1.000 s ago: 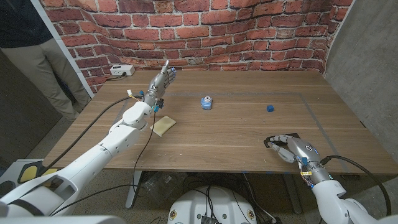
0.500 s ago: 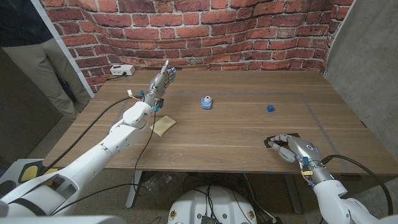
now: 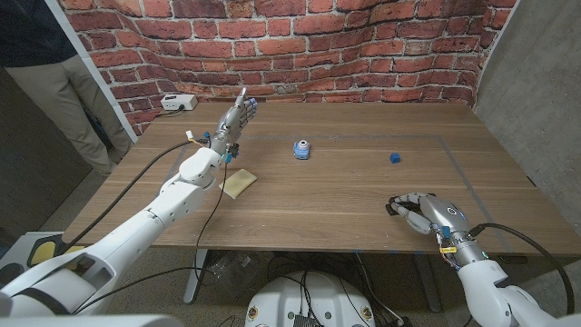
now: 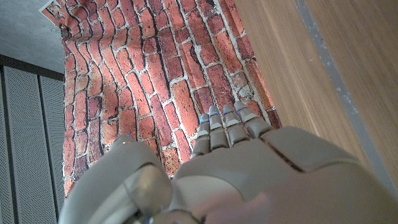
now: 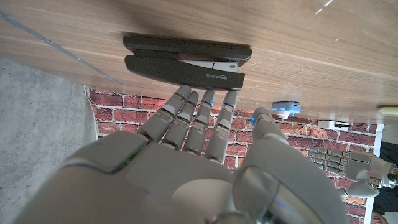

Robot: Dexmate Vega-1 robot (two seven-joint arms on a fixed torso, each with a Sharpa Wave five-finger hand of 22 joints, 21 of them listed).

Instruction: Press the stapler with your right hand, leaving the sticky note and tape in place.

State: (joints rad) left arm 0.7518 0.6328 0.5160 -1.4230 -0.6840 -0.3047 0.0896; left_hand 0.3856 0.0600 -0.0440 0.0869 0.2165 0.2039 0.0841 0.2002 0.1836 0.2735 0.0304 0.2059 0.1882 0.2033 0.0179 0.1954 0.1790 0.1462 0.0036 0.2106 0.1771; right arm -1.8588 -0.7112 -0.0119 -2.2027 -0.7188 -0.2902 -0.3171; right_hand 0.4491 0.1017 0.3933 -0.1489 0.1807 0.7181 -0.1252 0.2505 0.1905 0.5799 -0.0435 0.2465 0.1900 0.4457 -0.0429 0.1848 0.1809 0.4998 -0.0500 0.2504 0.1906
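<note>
1. The right robot hand (image 5: pixel 186 162) is hovering over the black stapler (image 5: pixel 186 59) near the counter's (image 3: pixel 345 195) right front edge, fingers (image 5: pixel 208 118) spread, holding nothing.
2. Press straight down on the stapler's top.
3. The left robot hand (image 3: pixel 238 118) is raised and empty, fingers extended, near the sticky note (image 3: pixel 238 183).
4. The tape (image 3: pixel 301 149) is sitting mid-counter, well apart.

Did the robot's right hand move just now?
Yes. The right hand rose slightly, over the stapler.

The black stapler (image 5: pixel 186 60) bears small white lettering, too tiny to read.
</note>
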